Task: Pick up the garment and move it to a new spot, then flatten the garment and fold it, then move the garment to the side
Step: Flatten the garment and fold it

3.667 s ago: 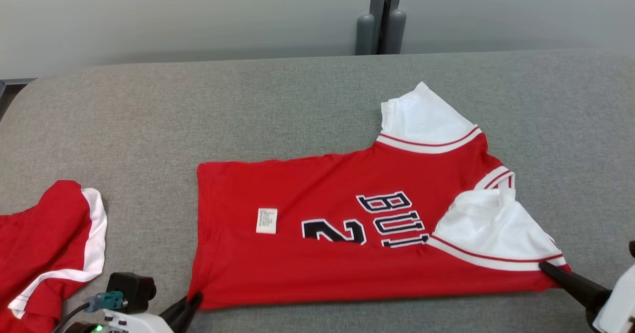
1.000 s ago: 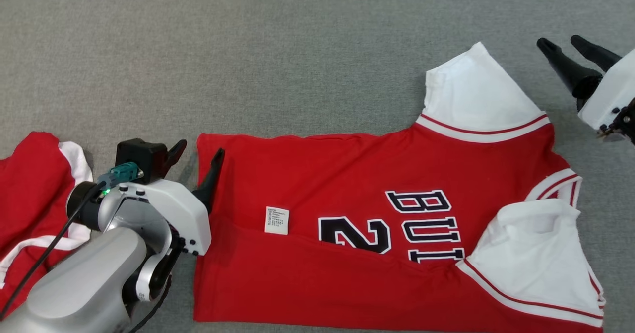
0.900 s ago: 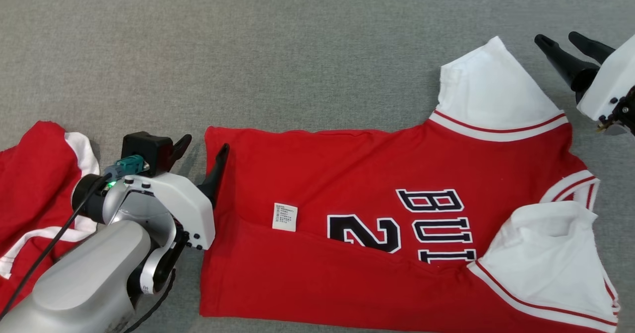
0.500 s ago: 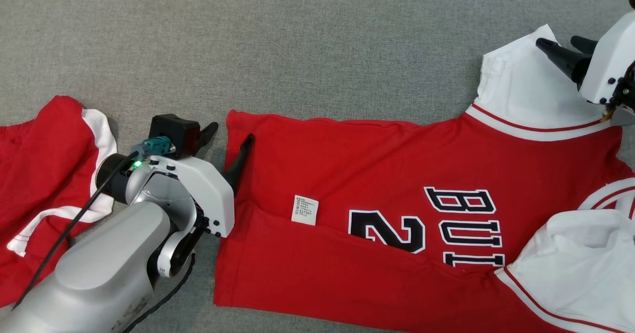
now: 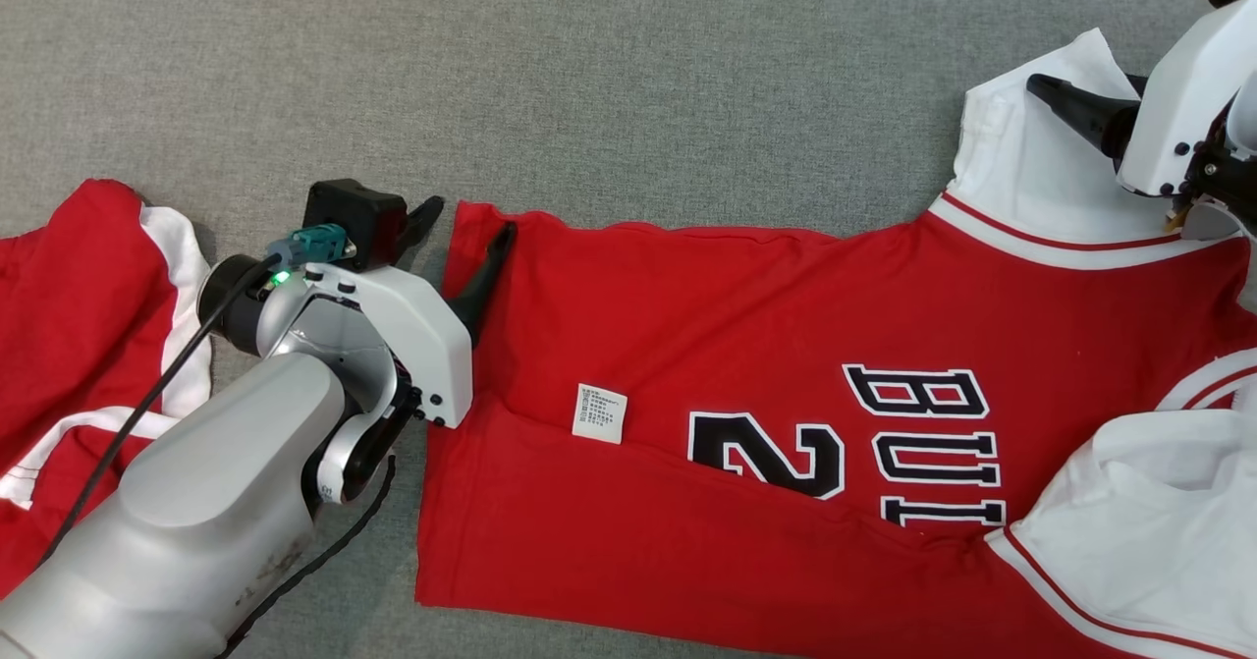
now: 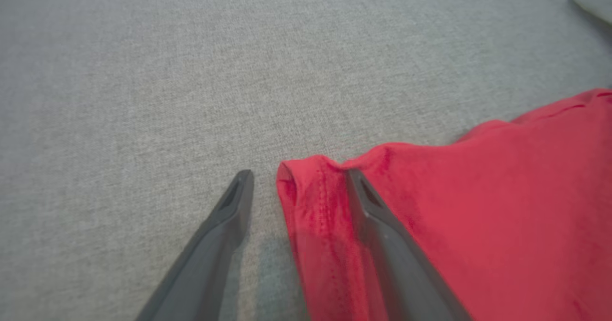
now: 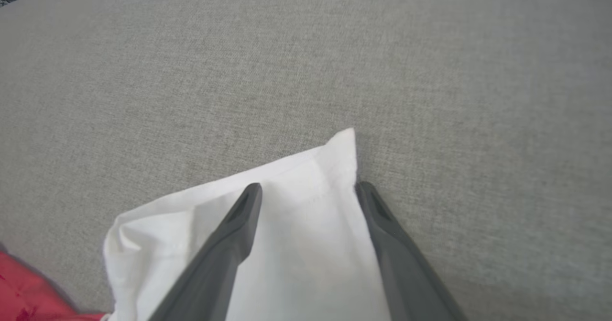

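Note:
The garment (image 5: 746, 325) is a red jersey with white sleeves and dark lettering, lying flat on the grey surface with its near edge folded over the body. My left gripper (image 5: 469, 222) is open and straddles the far left hem corner (image 6: 306, 192): one finger rests on the red cloth, the other on the grey fabric beside it. My right gripper (image 5: 1080, 89) is open over the far white sleeve (image 5: 1021, 178). In the right wrist view the sleeve's tip (image 7: 330, 168) lies between the fingers of that gripper (image 7: 308, 189).
A second red and white garment (image 5: 69, 315) lies bunched at the left, close to my left arm. The grey padded surface (image 5: 628, 80) stretches beyond the jersey. A small white care label (image 5: 599, 413) sits on the red cloth.
The head camera has shifted. My right gripper has moved from the near sleeve to over the far sleeve's tip. My left gripper has edged forward so that its fingers straddle the hem corner.

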